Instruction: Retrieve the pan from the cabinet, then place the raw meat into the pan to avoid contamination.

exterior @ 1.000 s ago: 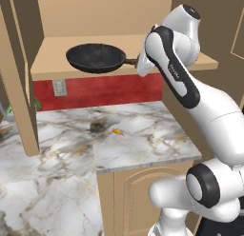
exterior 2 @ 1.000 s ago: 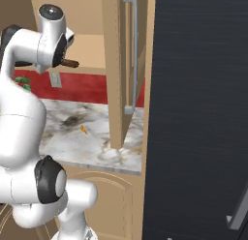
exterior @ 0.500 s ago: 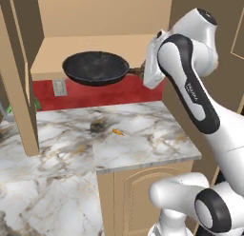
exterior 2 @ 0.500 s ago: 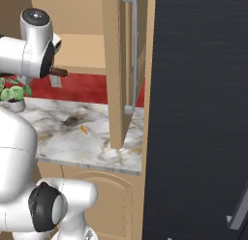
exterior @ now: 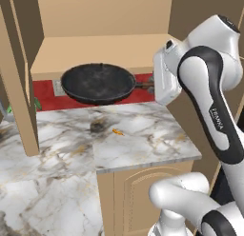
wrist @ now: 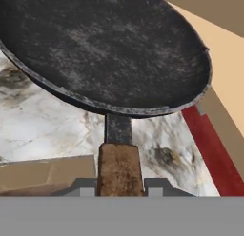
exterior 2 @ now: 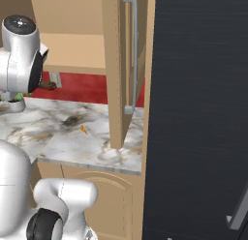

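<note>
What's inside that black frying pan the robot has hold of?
Nothing shows inside the pan: just its scuffed, mottled grey surface. The hand view cuts off its far edge, but the left base view shows the inside empty too. Its underside is hidden.

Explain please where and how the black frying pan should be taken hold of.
Best grip is probably the short brown handle, pinched across its two long sides, as the pincer does now. It sticks straight out from the round pan and is narrow enough to fit between the fingers, while the bowl is far too wide.
</note>
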